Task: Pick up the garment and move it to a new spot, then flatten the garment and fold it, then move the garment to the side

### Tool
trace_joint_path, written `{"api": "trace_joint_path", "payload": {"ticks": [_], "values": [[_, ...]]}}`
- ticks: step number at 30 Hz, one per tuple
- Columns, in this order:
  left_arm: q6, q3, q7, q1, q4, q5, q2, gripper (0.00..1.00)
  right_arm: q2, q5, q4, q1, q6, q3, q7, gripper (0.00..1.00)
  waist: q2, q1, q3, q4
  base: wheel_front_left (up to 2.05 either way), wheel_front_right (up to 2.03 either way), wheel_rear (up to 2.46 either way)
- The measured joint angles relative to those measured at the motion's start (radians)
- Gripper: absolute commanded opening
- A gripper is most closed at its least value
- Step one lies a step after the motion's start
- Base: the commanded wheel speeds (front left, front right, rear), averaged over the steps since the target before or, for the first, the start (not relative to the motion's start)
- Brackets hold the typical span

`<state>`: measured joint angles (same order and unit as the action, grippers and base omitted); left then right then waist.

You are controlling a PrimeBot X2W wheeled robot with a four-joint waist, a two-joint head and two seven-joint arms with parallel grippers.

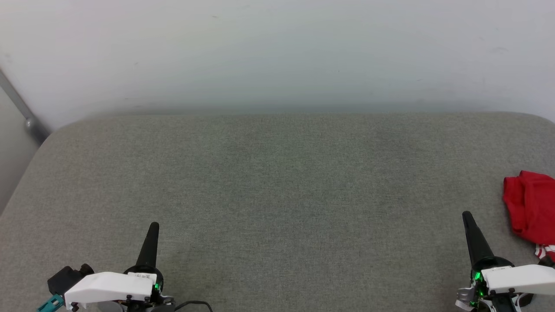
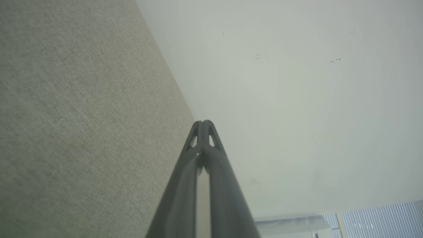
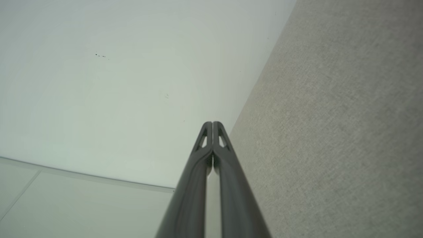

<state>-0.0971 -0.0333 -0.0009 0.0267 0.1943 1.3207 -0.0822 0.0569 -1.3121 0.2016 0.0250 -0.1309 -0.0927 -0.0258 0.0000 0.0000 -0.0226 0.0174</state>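
Garment (image 1: 531, 206) lay bunched at the right edge of the frame, partly cut off, its red heap running top to bottom w/ a bit of striped trim at the lower end. R gripper (image 1: 467, 214), lower right, was pinched fully together and empty, tip pointing up-frame. The garment sat just right of it and slightly higher, so that arm was much the nearer. L gripper (image 1: 154, 225), lower left, likewise pressed together w/ nothing in it, well apart from the heap. Grey fabric surface (image 1: 277, 195) underneath; plain white wall (image 1: 277, 52) behind, metal bar (image 1: 21, 108) upper left
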Motion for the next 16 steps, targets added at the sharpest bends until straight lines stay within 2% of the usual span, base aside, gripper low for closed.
{"api": "trace_joint_path", "payload": {"ticks": [16], "values": [[-0.014,-0.017,0.036,0.029,0.022,0.138,0.001,0.00,0.000,-0.131,0.019,0.036,0.000,-0.005,-0.034,0.00,0.0000,0.0000,0.010,-0.007,0.00,0.00,0.00]]}}
